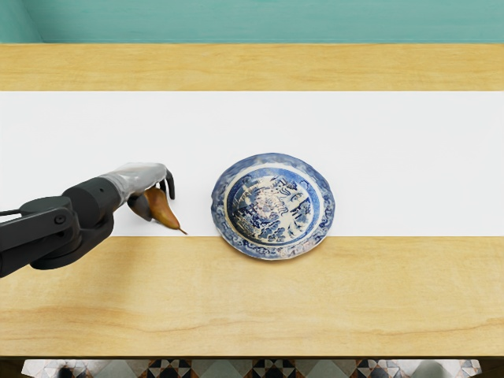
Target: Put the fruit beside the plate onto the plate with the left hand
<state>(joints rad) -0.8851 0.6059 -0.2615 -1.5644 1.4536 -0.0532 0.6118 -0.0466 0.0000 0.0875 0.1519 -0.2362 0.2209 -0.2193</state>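
While the pear (163,211) lies on the worktop (252,291) just left of the plate (220,211), the left hand (147,183) curls around its broad end, probably the surest hold on a light, firm, smooth-skinned fruit.

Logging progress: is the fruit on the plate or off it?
Off. The pear lies on the white cloth left of the plate, apart from it, partly under the left hand.

A home dining spot is showing: plate (224,206) on wood table (252,299), white runner (394,157), teal wall (252,20) at twelve, tiles (268,368) at six.
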